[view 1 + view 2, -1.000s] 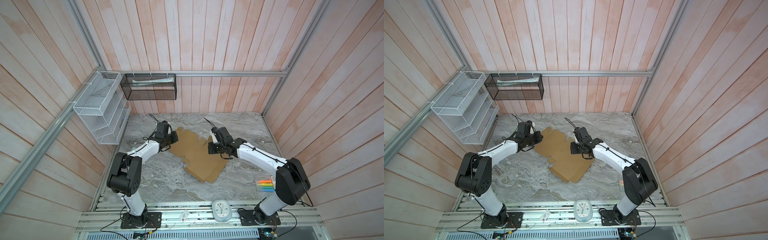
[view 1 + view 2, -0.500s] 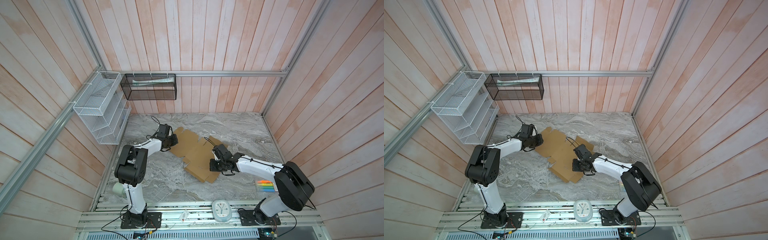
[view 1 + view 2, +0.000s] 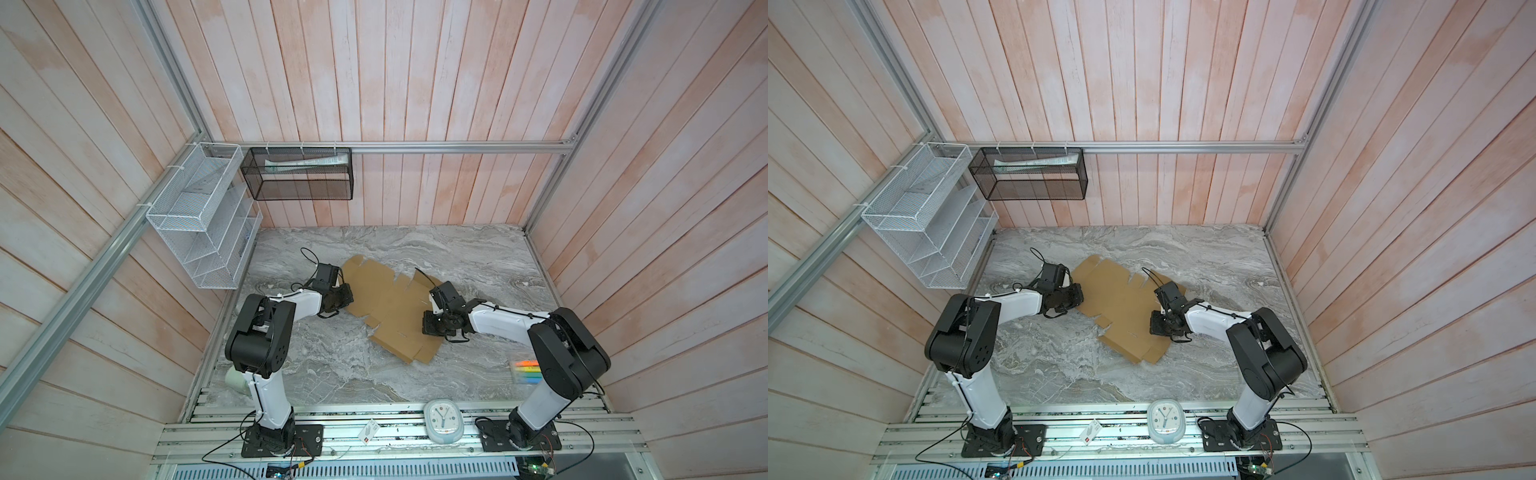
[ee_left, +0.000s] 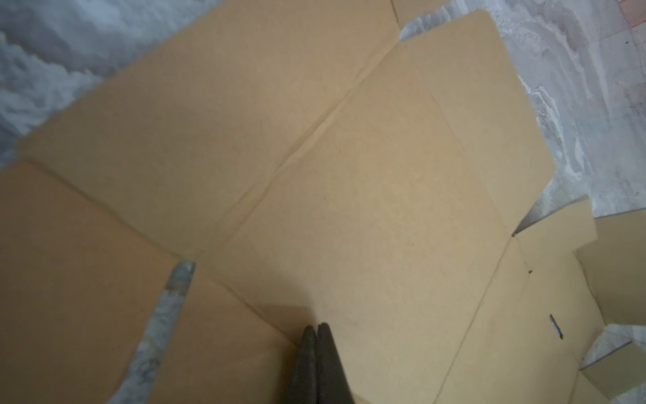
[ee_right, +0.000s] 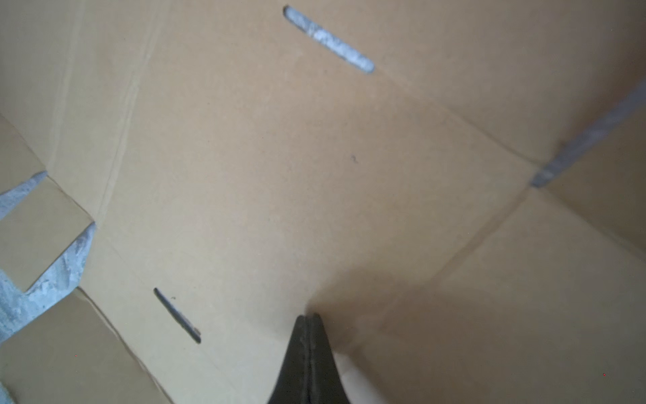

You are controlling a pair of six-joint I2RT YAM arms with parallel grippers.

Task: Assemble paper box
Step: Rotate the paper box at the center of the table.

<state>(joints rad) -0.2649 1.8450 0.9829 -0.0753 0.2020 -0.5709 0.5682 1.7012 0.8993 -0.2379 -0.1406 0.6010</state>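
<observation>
Brown paper box (image 3: pixel 386 307) ×1 (unfolded) | left fingers (image 4: pixel 328 353), right fingers (image 5: pixel 301 349): both closed

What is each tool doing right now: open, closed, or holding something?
Left tool: closed, holding nothing, tips over the cardboard sheet.
Right tool: closed, holding nothing, tips also over the cardboard sheet.

The closed left claw (image 4: pixel 317 327) presses its tip on the flat paper box (image 4: pixel 349 182).
</observation>
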